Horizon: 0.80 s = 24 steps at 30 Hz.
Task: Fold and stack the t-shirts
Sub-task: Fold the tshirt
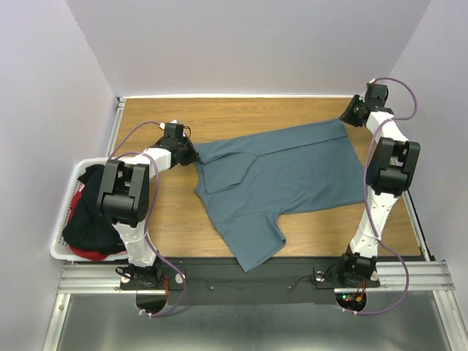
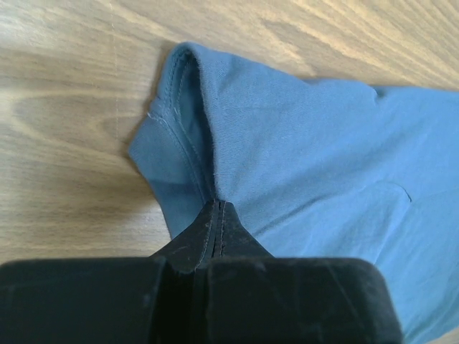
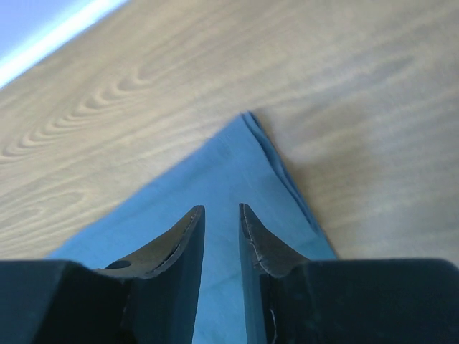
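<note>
Because the cloth is soft, thin and light, we judge that the blue-grey t-shirt (image 1: 292, 175) will sag and wrinkle wherever nothing supports it. It is best taken at hems and corners, where the stitched edge is thicker and gives the fingers something to bite.

Nearest to the arm bases, one sleeve of this shirt reaches the near edge of the wooden table (image 1: 219, 117). To the left of the left pincer (image 1: 189, 154) and nearer than it stands a white lattice basket (image 1: 61, 252). It holds a black t-shirt (image 1: 91, 216) in a loose heap and, under it, a bit of a red-pink t-shirt (image 1: 91, 254).

The left pincer is closed tight on a rolled, stitched edge of the blue-grey shirt, and the rest of the garment spreads flat to its right. In its wrist view the fingertips (image 2: 211, 215) meet with cloth caught between them. The fabric is matte, with a fine weave and a double line of stitches along the hem.

Farther away, the right pincer (image 1: 349, 113) stands with its jaws apart over the far corner of the shirt. From its wrist camera the pointed corner lies just beyond the two dark curved fingers (image 3: 188, 229). We cannot tell if they touch the cloth. The wood around it is smooth, with a wavy grain.
</note>
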Available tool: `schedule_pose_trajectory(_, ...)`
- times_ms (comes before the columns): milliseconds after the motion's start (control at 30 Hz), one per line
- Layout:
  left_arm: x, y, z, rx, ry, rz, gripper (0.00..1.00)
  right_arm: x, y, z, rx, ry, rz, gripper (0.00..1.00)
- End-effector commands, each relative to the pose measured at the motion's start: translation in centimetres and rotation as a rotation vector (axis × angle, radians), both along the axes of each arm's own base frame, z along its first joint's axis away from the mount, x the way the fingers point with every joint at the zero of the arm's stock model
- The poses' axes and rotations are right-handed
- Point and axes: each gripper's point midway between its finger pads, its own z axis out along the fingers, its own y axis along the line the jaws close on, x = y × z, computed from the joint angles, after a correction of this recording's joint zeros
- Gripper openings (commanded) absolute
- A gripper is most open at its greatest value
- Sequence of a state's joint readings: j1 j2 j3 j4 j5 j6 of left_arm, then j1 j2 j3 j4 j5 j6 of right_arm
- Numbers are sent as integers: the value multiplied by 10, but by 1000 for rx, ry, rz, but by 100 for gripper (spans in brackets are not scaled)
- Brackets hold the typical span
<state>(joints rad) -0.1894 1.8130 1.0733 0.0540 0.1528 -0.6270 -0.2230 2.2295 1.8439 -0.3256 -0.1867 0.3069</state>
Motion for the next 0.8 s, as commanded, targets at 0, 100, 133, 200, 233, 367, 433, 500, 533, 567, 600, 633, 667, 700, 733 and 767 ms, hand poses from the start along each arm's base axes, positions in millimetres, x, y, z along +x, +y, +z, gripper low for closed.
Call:
schedule_pose_trajectory(0,14,10,8,2,-46,31,0,24,5,24,34,-101,57,30)
schedule_pose_trajectory(100,17,11,8,2,-46,36,0,31,16,24,85,-117,107,27)
schedule_pose_trajectory(133,18,11,7,3,-43,36,0,33,19,25,103,-122,121,26)
schedule_pose_trajectory(200,18,11,5,4,-35,36,0,38,22,21,126,-125,133,24)
schedule_pose_trajectory(233,17,11,3,5,-31,36,0,39,24,18,137,-121,137,24)
schedule_pose_trajectory(367,16,13,-3,8,-14,39,0,45,26,4,170,-106,135,21)
schedule_pose_trajectory(433,16,14,-8,10,-2,42,0,46,25,-11,180,-85,126,20)
schedule_pose_trajectory(500,16,15,-13,13,12,43,0,47,23,-28,189,-58,99,17)
schedule_pose_trajectory(533,17,17,-14,13,15,48,0,47,22,-33,189,-49,90,15)
schedule_pose_trajectory(567,18,19,-15,14,19,52,0,47,18,-39,189,-38,64,15)
schedule_pose_trajectory(600,17,21,-19,16,31,55,0,46,14,-44,188,-29,48,14)
schedule_pose_trajectory(633,17,23,-21,17,36,60,0,45,10,-49,190,-19,30,13)
schedule_pose_trajectory(667,21,25,-19,15,29,66,0,43,6,-58,187,1,-6,13)
schedule_pose_trajectory(700,23,26,-19,16,30,68,0,41,-3,-62,185,10,-37,13)
schedule_pose_trajectory(733,27,26,-16,15,27,71,0,39,-7,-65,185,19,-61,13)
schedule_pose_trajectory(767,27,29,-21,19,53,75,0,35,-17,-69,186,30,-106,13)
